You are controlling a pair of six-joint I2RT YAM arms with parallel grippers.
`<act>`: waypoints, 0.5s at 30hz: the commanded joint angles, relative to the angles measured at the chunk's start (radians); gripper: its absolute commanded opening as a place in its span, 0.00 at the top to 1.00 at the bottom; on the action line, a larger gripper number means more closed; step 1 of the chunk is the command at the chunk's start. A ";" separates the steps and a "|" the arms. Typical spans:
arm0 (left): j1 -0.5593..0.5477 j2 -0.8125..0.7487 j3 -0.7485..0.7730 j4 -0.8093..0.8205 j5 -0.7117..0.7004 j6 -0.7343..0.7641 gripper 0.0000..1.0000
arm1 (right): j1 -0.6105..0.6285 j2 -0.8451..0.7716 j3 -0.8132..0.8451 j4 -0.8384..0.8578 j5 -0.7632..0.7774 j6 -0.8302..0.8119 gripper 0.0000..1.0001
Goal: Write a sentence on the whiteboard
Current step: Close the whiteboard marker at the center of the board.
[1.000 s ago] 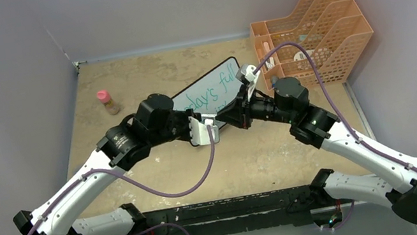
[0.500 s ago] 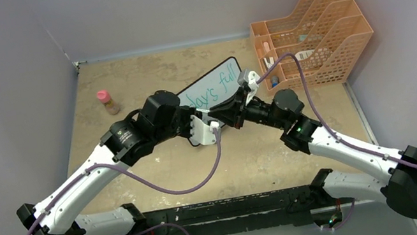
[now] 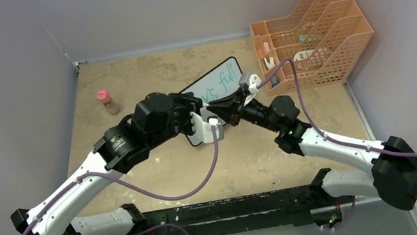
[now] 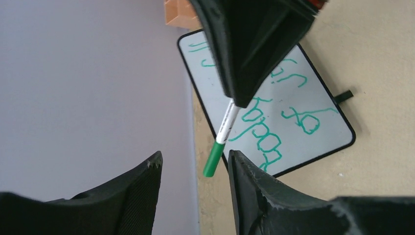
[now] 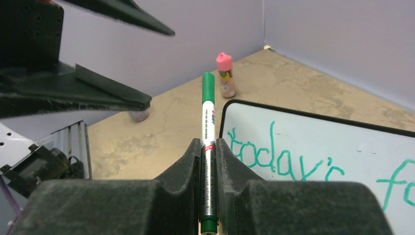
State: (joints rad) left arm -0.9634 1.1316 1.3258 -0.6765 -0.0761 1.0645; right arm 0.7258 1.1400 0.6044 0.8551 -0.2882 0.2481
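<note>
Over the tan table (image 3: 140,77) between lilac walls (image 3: 2,63), left jaws gape; right jaws clamp a green marker (image 5: 208,117).

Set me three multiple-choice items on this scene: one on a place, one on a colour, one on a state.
1. Where is the pink-capped bottle?
A) upright on the table, near its left wall
B) on the whiteboard
C) lying at the table's near edge

2. What colour is the writing on the whiteboard?
A) red
B) green
C) black

3. How is the right gripper?
A) open and empty
B) shut on the marker
C) shut on the whiteboard's frame

Answers:
1. A: the top view shows it standing by the left wall, apart from the board.
2. B: the letters read green in both wrist views.
3. B: in the right wrist view its fingers clamp the marker's barrel.
</note>
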 commanded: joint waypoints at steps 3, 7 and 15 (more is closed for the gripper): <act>0.001 -0.005 0.071 0.186 -0.206 -0.405 0.48 | 0.000 0.001 -0.035 0.226 0.117 -0.074 1.00; 0.001 0.070 0.168 0.132 -0.369 -0.797 0.44 | 0.001 -0.001 -0.066 0.314 0.169 -0.096 1.00; 0.011 0.156 0.263 0.068 -0.359 -1.529 0.34 | 0.001 -0.011 -0.093 0.363 0.232 -0.163 1.00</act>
State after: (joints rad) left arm -0.9615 1.2739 1.5490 -0.6155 -0.4282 -0.0219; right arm 0.7258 1.1454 0.5133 1.1084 -0.1093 0.1440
